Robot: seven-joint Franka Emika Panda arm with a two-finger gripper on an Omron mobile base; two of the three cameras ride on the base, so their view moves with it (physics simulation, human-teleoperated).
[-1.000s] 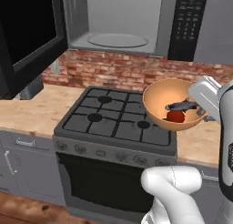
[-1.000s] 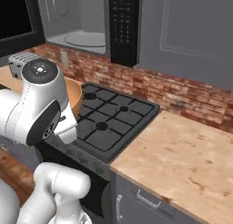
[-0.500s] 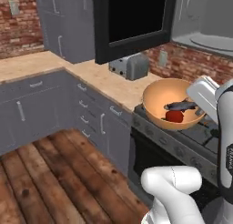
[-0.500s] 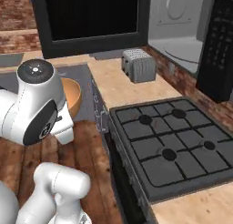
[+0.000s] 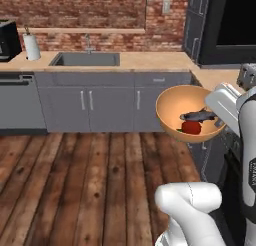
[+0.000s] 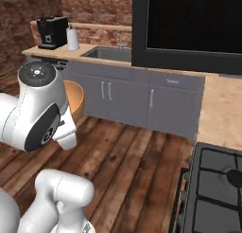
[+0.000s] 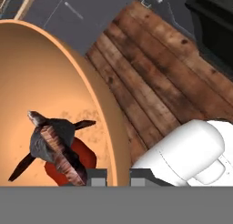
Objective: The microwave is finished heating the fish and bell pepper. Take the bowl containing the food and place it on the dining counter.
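My gripper (image 5: 219,123) is shut on the right rim of the orange-tan bowl (image 5: 175,110), holding it in the air over the wooden floor. Inside lie the grey fish (image 5: 199,115) and, under it, the red bell pepper (image 5: 190,127). In the hand view my gripper (image 7: 117,177) pinches the bowl (image 7: 41,82) at its rim, with the fish (image 7: 54,148) lying across the bell pepper (image 7: 84,157). The right base view shows part of the bowl (image 6: 75,100) behind my arm. The microwave's black glass door (image 5: 232,25) (image 6: 189,21) stands open to the right. The dining counter is out of view.
Ahead runs a counter with a sink (image 5: 85,59), a paper towel roll (image 5: 32,47) and a coffee machine (image 6: 52,32) over grey cabinets (image 5: 110,107). The gas stove (image 6: 217,180) and a toaster (image 5: 247,75) are on my right. Wooden floor (image 5: 75,180) lies between.
The whole picture has swung from the stove and microwave to the sink counter and floor, so the base has turned. The bowl stays in my gripper in the same pose.
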